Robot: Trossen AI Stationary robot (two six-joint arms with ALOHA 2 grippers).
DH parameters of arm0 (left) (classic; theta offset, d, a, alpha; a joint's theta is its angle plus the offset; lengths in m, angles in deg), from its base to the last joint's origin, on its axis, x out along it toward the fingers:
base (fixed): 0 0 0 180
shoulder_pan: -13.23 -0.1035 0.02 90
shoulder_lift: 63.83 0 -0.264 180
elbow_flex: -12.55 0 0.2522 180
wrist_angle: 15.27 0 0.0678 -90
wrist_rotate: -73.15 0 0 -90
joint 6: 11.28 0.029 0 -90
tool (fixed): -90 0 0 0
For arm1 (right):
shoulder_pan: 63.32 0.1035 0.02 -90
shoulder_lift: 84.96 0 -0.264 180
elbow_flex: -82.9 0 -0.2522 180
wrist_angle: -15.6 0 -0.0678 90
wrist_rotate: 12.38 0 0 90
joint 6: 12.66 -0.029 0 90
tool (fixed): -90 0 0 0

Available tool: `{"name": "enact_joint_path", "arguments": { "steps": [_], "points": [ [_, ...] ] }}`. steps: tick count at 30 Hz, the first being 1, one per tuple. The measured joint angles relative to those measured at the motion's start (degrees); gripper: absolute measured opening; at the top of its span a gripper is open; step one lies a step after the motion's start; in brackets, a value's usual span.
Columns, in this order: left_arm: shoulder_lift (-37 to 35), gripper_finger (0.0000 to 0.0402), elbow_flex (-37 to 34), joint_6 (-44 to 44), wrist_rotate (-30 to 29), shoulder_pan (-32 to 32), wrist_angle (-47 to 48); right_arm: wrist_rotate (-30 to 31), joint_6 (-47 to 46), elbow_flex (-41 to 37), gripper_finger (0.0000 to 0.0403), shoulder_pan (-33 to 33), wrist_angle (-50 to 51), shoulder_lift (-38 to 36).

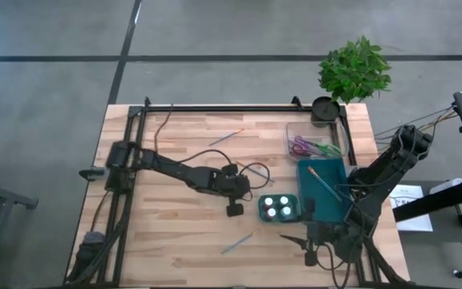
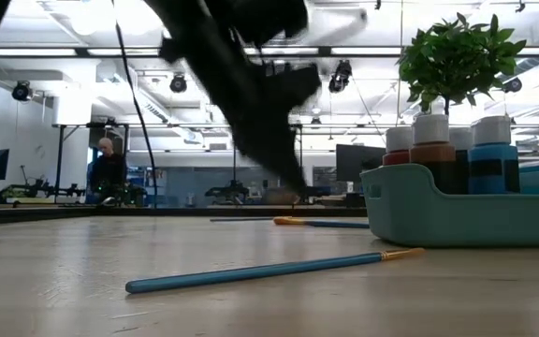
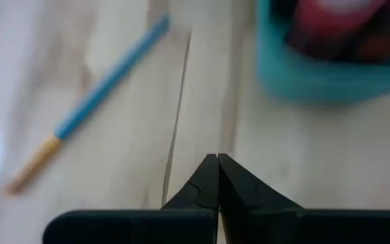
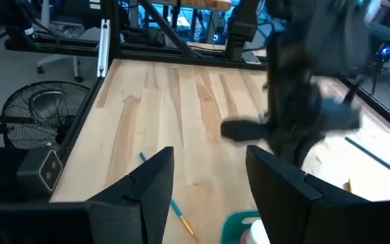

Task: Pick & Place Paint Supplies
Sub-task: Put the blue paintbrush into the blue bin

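Hovering near the middle of the wooden table (image 1: 175,241), the left gripper (image 1: 236,207) has its fingers pressed together on nothing; the left wrist view shows the two dark tips meeting over bare wood, with a blue-handled paintbrush (image 3: 93,102) lying loose just beside them. The right gripper (image 1: 311,245) waits at the table's near edge, its fingers apart and empty.

Judging by how things lie, the job looks partly done. A teal tray (image 1: 327,210) on the right side carries one orange-tipped brush (image 1: 325,181), and the small teal holder (image 1: 278,209) just beside it has white-capped paint bottles (image 2: 490,154) standing in it. A clear bin (image 1: 315,147) behind the tray holds purple and green items too small to name. Three brushes remain out on the wood: one near the front (image 1: 237,242), close to the left gripper, another near the middle, and a third toward the far side.

Open room is generous across the table's left and centre. The right side is crowded with tray, holder and bin, and the black frame rail (image 1: 215,108) bounds the far edge.
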Motion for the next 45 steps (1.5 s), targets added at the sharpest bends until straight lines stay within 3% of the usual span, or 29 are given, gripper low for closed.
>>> {"name": "enact_joint_path", "arguments": {
  "steps": [7, 12, 17, 21, 25, 32, 45],
  "points": [
    [-9.72, 0.0001, 0.06, 3.85, 0.05, 2.3, -4.4, 1.58, 0.39, -0.58, 0.0182, 0.03, -0.45, 0.08],
    [-16.98, 0.0, -0.62, 9.17, 1.45, 6.09, -17.26, 6.14, 4.01, -1.38, 0.0182, 0.24, -3.56, 1.22],
    [-19.61, 0.0, -1.79, 13.0, 4.41, 8.55, -28.37, 10.84, 13.61, -1.77, 0.0182, 0.02, -12.86, 2.28],
    [-18.72, 0.0, -2.49, 13.8, 6.02, 9.17, -32.2, 10.28, 25.14, -2.01, 0.0182, -1.66, -24.07, 2.56],
    [-18.05, 0.0, -2.69, 14.01, 8.91, 9.49, -36.4, 6.33, 32.92, -2.12, 0.0182, -4.99, -30.49, 3.69],
    [-17.75, 0.0, -2.67, 15.51, 11.62, 10.65, -40.61, -1.64, 35.1, -2.3, 0.0182, -11.92, -33.41, 4.92],
    [-17.75, 0.0, -2.67, 16.99, 13.28, 12.25, -42.39, -19.18, 38.6, -2.34, 0.0182, -18.47, -41.06, 4.9]
  ]
}}
